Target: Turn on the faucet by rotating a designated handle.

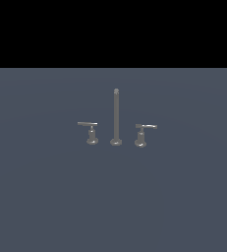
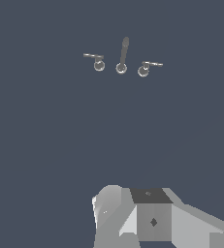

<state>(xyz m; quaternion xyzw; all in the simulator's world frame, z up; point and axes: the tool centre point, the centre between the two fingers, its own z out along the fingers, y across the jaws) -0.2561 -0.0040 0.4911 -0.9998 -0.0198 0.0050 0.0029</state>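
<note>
The faucet is a small grey three-piece set; its tall thin post (image 1: 116, 115) stands on a round base in the middle. The handle (image 1: 90, 131), with a thin flat straight lever, stands at the exterior view's left of the post. A similar handle (image 1: 142, 133) with a thicker, paler lever stands at the post's right. The wrist view shows the post (image 2: 123, 55), the handle (image 2: 96, 60) and the other handle (image 2: 146, 67) far off. Pale grey blocky parts of my gripper (image 2: 128, 206) show at the wrist picture's edge, well away from the faucet. Its fingers are not clear.
The set stands on a flat dark blue-grey surface (image 1: 46, 197) that fills most of both views. The arm does not show in the exterior view. A black band lies beyond the surface's far edge.
</note>
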